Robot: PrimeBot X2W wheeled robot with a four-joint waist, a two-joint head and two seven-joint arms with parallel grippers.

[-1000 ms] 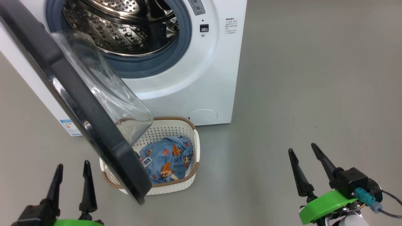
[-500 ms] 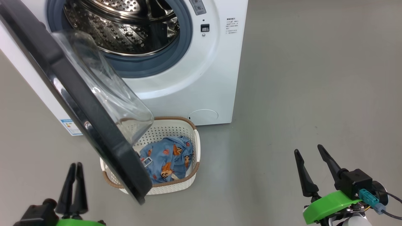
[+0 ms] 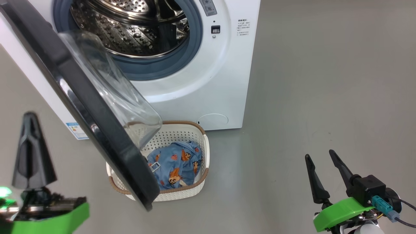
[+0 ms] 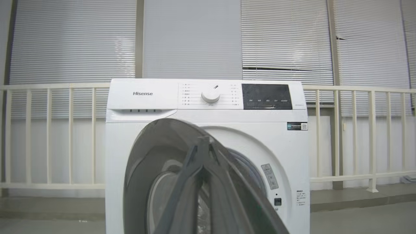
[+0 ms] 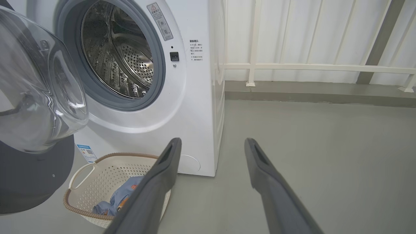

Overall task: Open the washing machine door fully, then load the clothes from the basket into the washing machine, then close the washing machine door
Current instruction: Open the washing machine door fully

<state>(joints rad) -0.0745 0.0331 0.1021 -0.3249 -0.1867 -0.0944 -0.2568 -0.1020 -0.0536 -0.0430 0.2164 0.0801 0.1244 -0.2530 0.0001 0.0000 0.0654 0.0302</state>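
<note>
Clothes lie crumpled, light-blue, cartoon-printed, in basket.

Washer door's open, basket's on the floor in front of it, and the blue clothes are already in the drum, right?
Not quite: the clothes lie in the basket, not the drum, as the head view shows. The washing machine door is open and the basket sits on the floor before the washing machine.

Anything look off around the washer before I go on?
Nothing spilled or damaged. One oddity: the washing machine door is only part open, and from the head view its lower edge covers the basket on its left side, hiding part of the clothes.
</note>
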